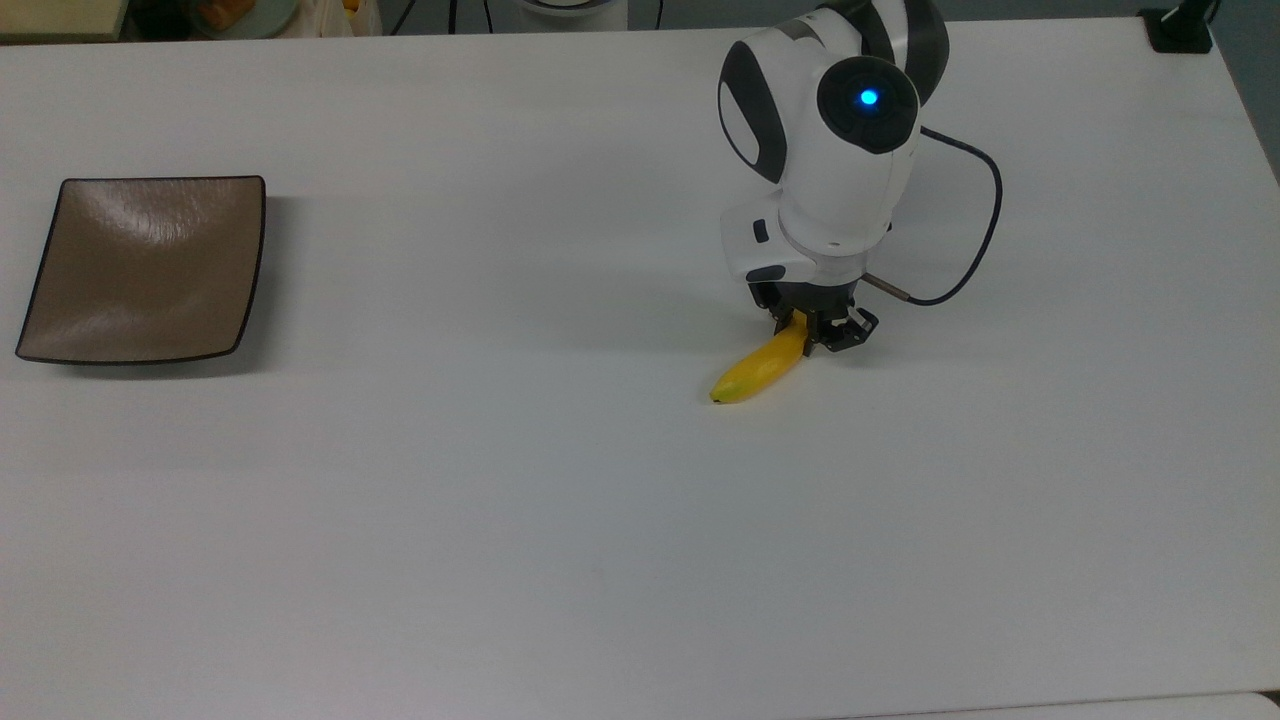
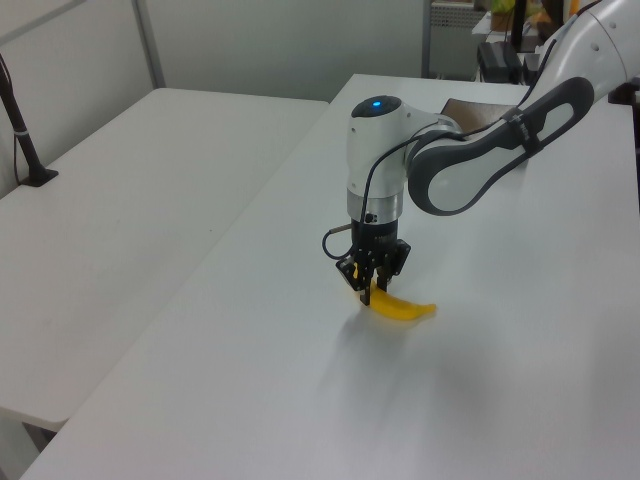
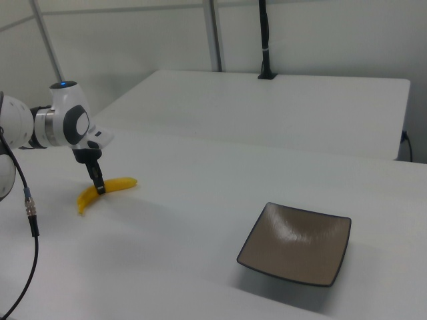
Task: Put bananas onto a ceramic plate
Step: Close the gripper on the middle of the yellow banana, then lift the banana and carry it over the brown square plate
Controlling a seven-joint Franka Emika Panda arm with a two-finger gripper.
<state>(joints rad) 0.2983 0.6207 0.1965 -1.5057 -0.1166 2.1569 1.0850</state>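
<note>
The top view looks almost straight down on the table [image 1: 560,560] from high up, taking in nearly its whole width, with the ceramic plate [image 1: 145,268] near the top view's left edge. The left view stands lower and closer, off a table corner well away from the plate, facing along the table [image 2: 250,400] toward it. The right view looks from the opposite end, low and oblique, with the plate [image 3: 295,243] nearest the camera. All three share the white tabletop and the robot arm [image 1: 830,150].
</note>
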